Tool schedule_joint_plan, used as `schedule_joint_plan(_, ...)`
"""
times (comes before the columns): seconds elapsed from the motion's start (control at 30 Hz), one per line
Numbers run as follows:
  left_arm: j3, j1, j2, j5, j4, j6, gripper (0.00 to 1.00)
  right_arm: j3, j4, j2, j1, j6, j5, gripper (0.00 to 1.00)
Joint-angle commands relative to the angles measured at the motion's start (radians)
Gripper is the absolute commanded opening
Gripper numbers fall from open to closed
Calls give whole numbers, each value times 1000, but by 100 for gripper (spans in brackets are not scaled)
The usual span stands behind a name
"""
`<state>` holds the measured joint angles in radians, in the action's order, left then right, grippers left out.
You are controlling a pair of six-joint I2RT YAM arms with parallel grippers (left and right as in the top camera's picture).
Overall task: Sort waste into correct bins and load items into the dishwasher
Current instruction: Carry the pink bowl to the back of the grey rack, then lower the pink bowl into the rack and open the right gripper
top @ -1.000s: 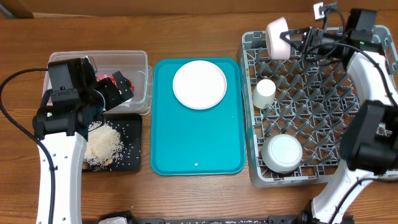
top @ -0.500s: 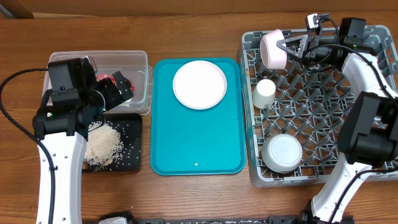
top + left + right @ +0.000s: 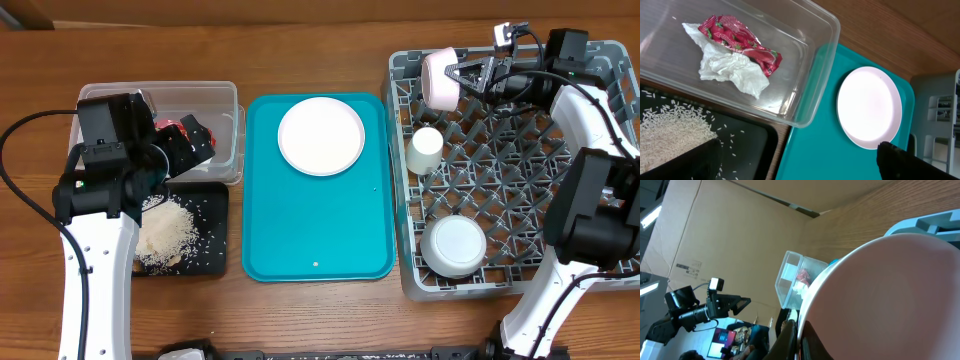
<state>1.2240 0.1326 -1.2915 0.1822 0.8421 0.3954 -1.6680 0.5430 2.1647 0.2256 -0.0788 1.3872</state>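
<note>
Right jaws: pinching pink bowl (image 3: 440, 78) on edge, at far-left corner of dish rack (image 3: 520, 190). Left jaws: spread, empty, near clear tub (image 3: 225, 105). Step: racking bowl. Next: seat it upright between pegs, then release.

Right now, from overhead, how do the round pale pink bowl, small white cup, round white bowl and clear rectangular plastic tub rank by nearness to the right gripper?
From the right gripper:
1. round pale pink bowl, gripped, at the back of the grey rack.
2. small white cup, rack's left side.
3. white bowl, rack's front.
4. clear plastic tub, far left.
</note>
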Motion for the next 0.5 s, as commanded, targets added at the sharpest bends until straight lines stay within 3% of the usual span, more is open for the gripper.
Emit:
schedule_joint_plan(0.0,8,-2,9,-6,-1,-10,100,13,5,-2,3,-3,-63,4)
schedule_joint_plan(0.3,8,-2,9,-6,-1,-10,100,13,18,-2,66,-3,-62,9)
schedule_joint_plan(0.37,8,-2,9,-6,-1,-10,100,13,21,-2,85,-3,-62,13)
schedule_joint_plan(0.47,8,-2,9,-6,-1,-10,100,13,28,-2,114,-3,-62,28)
